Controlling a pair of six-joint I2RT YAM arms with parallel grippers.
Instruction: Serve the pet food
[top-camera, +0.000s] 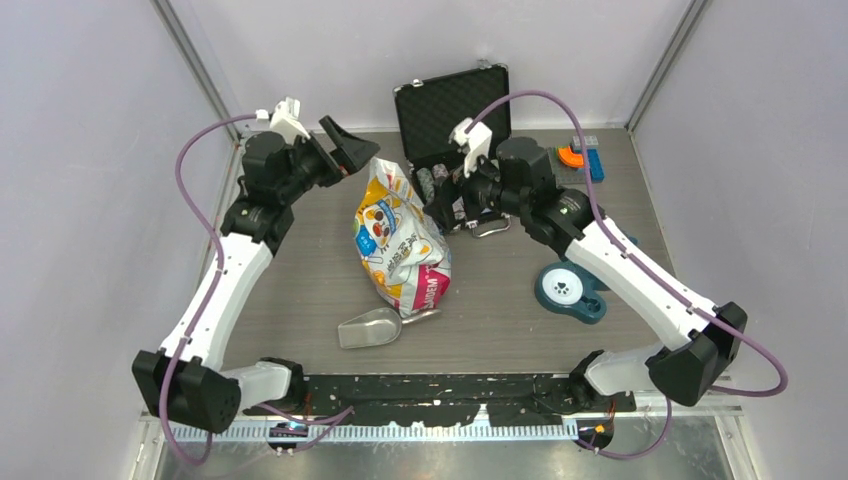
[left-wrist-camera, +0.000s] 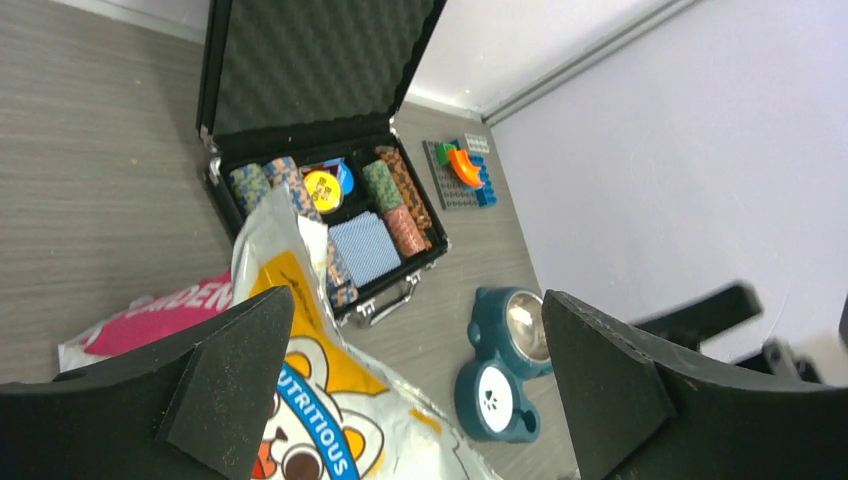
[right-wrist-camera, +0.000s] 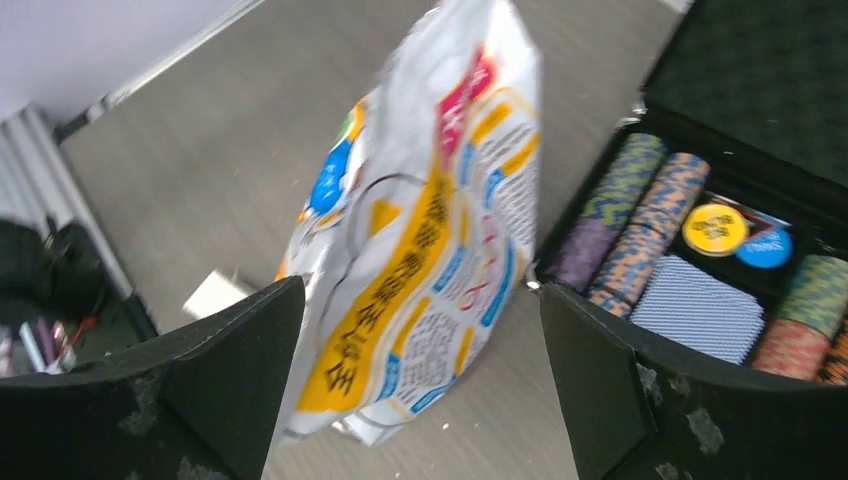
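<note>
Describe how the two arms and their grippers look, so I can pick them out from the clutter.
Both the left arm and right arm have white link shells with black joint housings; a purple cable loops along each. The left gripper and right gripper each have two broad black wedge-shaped fingers; the right one's are flecked with pale scuffs.

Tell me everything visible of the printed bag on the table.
The bag is a glossy, crumpled pouch, white, yellow and pink, with a cartoon face and a blue band reading NUTRITIOUS. It seems to stand on the grey table, beside the open black case. A grey scoop lies at its base. Nothing grips it; whether its top is open cannot be told.
</note>
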